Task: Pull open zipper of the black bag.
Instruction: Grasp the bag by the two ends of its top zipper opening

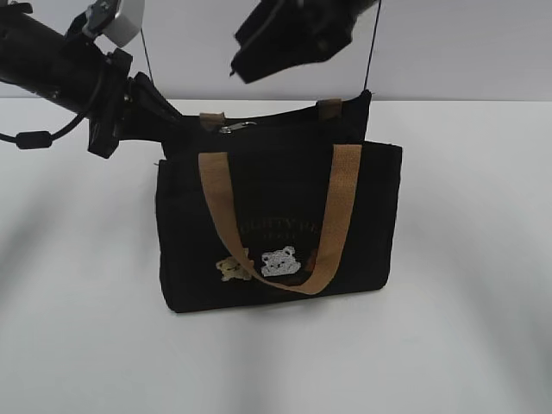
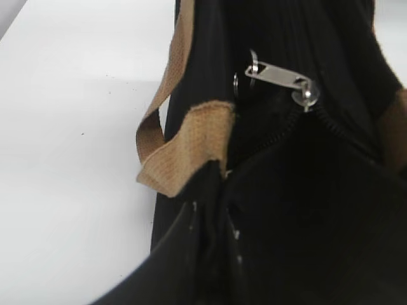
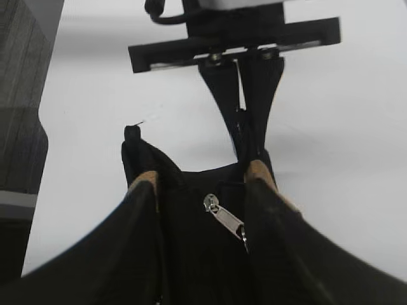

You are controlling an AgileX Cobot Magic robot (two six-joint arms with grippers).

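Observation:
The black bag (image 1: pixel 276 207) stands upright mid-table, a tan handle (image 1: pixel 336 216) hanging down its front. Its zipper (image 2: pixel 318 117) runs along the top, with the silvery pull tab (image 1: pixel 235 128) near the left end, also seen as the pull tab (image 2: pixel 280 76) and the pull tab (image 3: pixel 226 219). My left gripper (image 1: pixel 172 129) is shut on a fold of black fabric at the bag's left end; the left gripper (image 2: pixel 216 200) pinches just below a tan strap end (image 2: pixel 191 146). My right gripper (image 1: pixel 276 52) hovers above the bag, open; its fingers (image 3: pixel 143 210) stand above the pull tab, touching nothing.
The white table (image 1: pixel 466 328) spreads all around the bag. Small bear patches (image 1: pixel 278 260) mark the bag's front. A dark panel (image 3: pixel 19 95) stands past the table's edge in the right wrist view. The left arm (image 1: pixel 78 78) reaches in from the upper left.

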